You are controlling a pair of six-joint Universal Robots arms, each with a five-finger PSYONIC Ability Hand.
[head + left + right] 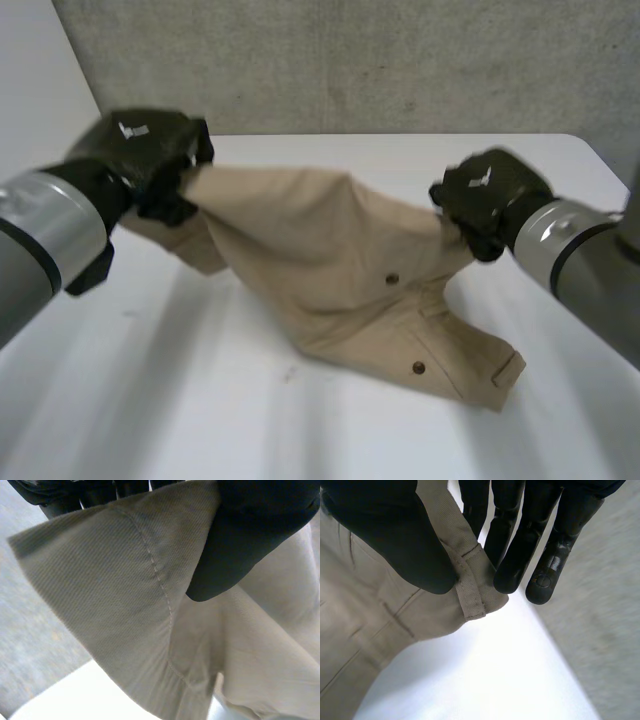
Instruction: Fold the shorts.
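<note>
the left hand (150, 150) and right hand (490, 195) are matt black, each with a small white mark (131, 130) on its back. shiny silver cuffs (55, 225) join them to grey arms (600, 290).

The flat white table (200, 400), rounded at its far right corner, had one thing above it: tan twill shorts (340, 270). Their lower part, with two small dark buttons (418, 368), hung above its middle, while their upper edge stood raised higher.

table (200, 410): white, rounded far corner | wall (400, 60): grey, speckled, behind far edge | light: soft
</note>
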